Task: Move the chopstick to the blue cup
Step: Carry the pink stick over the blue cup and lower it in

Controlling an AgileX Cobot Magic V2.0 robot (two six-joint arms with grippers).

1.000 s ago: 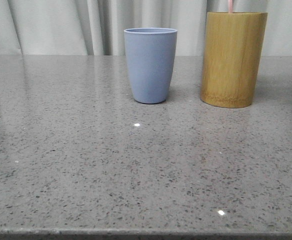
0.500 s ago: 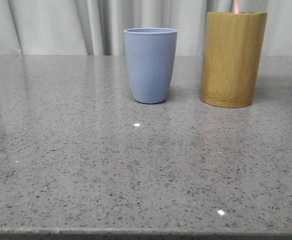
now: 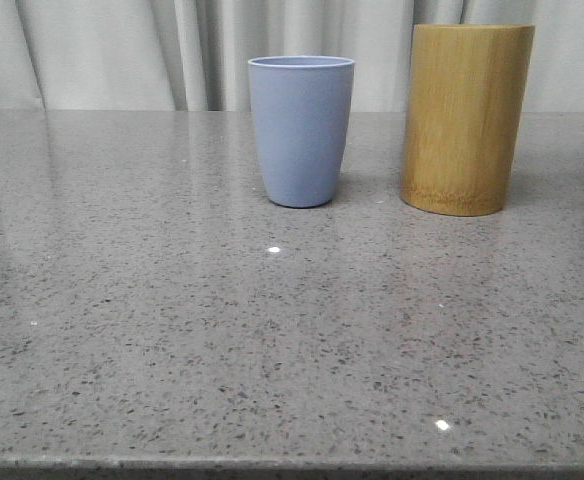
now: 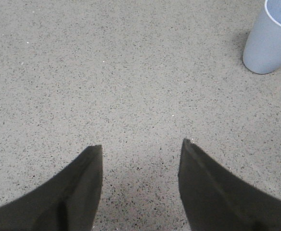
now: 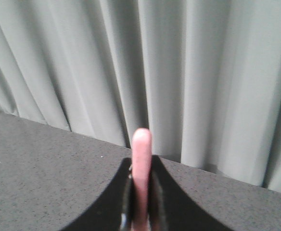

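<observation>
The blue cup [image 3: 301, 130] stands upright near the middle back of the grey table, with the bamboo cylinder [image 3: 466, 118] to its right. The pale pink chopstick [image 5: 141, 168] is clamped between the black fingers of my right gripper [image 5: 141, 166], its rounded end poking out beyond the tips toward the curtain. My left gripper [image 4: 141, 149] hovers open over bare tabletop with nothing between its fingers. The blue cup [image 4: 270, 41] sits well off to one side of it.
The speckled grey stone table [image 3: 272, 340] stretches wide in front of both cups. A pale pleated curtain [image 3: 122, 50] hangs behind the table's far edge. The table's front edge [image 3: 292, 465] runs along the bottom of the front view.
The pink chopstick tip that stood above the bamboo cylinder's rim in the front view has risen out of that view. The cups have not moved.
</observation>
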